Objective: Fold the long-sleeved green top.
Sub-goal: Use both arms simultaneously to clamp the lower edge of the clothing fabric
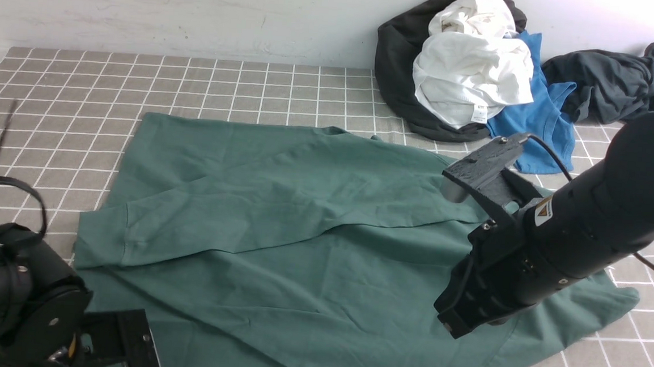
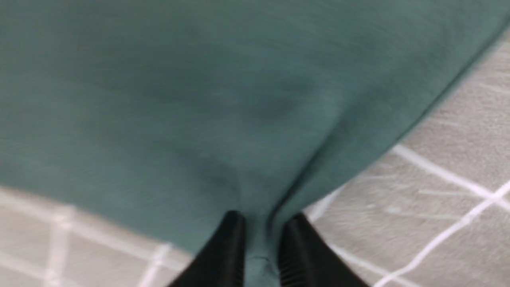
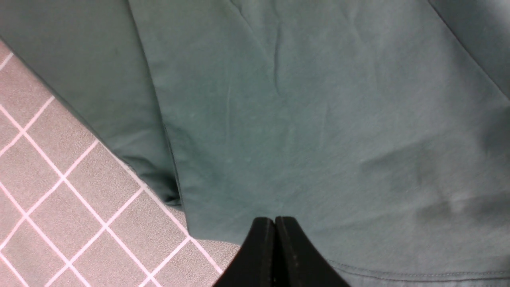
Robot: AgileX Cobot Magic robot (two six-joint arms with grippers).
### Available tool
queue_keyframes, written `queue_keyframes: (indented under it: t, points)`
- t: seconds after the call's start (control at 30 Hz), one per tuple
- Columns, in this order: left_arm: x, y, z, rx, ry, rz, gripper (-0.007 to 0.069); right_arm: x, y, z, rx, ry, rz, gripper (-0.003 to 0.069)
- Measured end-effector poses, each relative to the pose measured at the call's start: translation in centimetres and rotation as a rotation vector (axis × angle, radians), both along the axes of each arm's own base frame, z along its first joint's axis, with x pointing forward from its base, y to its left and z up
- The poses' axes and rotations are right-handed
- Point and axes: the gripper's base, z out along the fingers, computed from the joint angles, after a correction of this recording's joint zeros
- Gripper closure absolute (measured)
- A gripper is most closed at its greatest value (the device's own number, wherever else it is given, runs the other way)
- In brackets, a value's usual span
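Left wrist view: left gripper [image 2: 259,247] clamps edge of top [image 2: 199,99], right gripper [image 3: 275,239] closed empty; grasp step, next likely lift and fold over.

The dark forest-green cotton long-sleeved top [image 1: 301,233] is one plain colour across the middle of the frame. Under it the bench [image 1: 197,85] is warm grey, ruled into small squares by thin white lines. Upper right lies a heap of colours: a black crumpled garment [image 1: 393,68], a white crumpled garment [image 1: 469,79], a bright blue T-shirt [image 1: 541,123] and a dark grey crumpled garment [image 1: 611,82]. The wall [image 1: 173,9] is off-white. The left end effector [image 2: 265,217] and right end effector [image 3: 275,220] are both matte black.
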Motion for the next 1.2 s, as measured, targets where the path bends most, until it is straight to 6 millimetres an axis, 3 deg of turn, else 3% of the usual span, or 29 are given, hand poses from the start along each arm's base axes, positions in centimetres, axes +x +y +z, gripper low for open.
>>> queue_keyframes:
  t: [0.07,0.3,0.7,0.9,1.03,1.13,1.2]
  points:
    - [-0.3,0.1,1.7,-0.034,-0.091,0.0,0.0601,0.0,0.0,0.0,0.0,-0.006,0.006,0.0673]
    - [-1.5,0.4,4.7,-0.112,-0.235,0.027,0.0631,0.1,0.0,0.0,-0.009,-0.035,0.056,0.0673]
    - [-2.9,0.6,5.2,-0.167,-0.201,0.222,0.0631,0.1,0.0,0.6,-0.056,-0.182,0.301,0.0673]
    - [-3.2,0.7,5.2,-0.168,-0.188,0.348,0.0631,1.4,0.4,3.0,-0.065,-0.381,0.366,0.0671]
    - [-3.2,0.7,5.2,-0.17,-0.19,0.359,0.0631,2.2,0.6,4.6,-0.054,-0.474,0.357,0.0616]
    - [-3.2,0.7,5.2,-0.171,-0.191,0.364,0.0629,2.1,0.3,4.2,-0.108,-0.458,0.391,0.0543]
    - [-3.2,0.6,5.2,-0.174,-0.188,0.369,0.0629,1.7,-0.6,2.9,-0.209,-0.403,0.447,0.0446]
